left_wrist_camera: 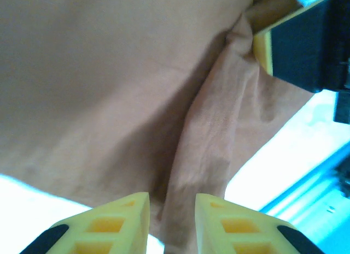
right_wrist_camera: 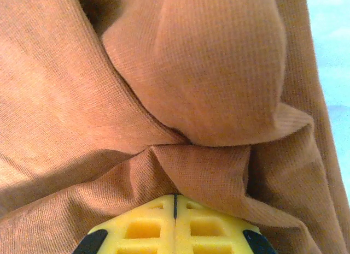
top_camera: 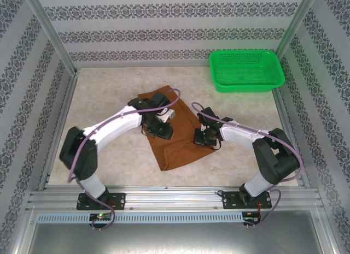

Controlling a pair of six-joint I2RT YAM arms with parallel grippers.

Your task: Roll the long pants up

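Observation:
The long pants [top_camera: 178, 145] lie folded into a rust-brown patch in the middle of the table. My left gripper [top_camera: 164, 129] hovers over their upper left part. In the left wrist view its yellow jaws [left_wrist_camera: 172, 202] stand apart, with a raised ridge of the pants [left_wrist_camera: 205, 145] running between them. My right gripper [top_camera: 203, 138] sits at the pants' right edge. In the right wrist view its jaws [right_wrist_camera: 175, 198] are pressed together, and creases of the pants [right_wrist_camera: 202, 74] gather at the tips. One of the right gripper's fingers [left_wrist_camera: 263, 49] also pinches puckered cloth in the left wrist view.
A green basket [top_camera: 246, 70] stands at the back right of the table. Patterned walls and metal posts close in the table on three sides. A bare marbled tabletop [top_camera: 104, 95] surrounds the pants.

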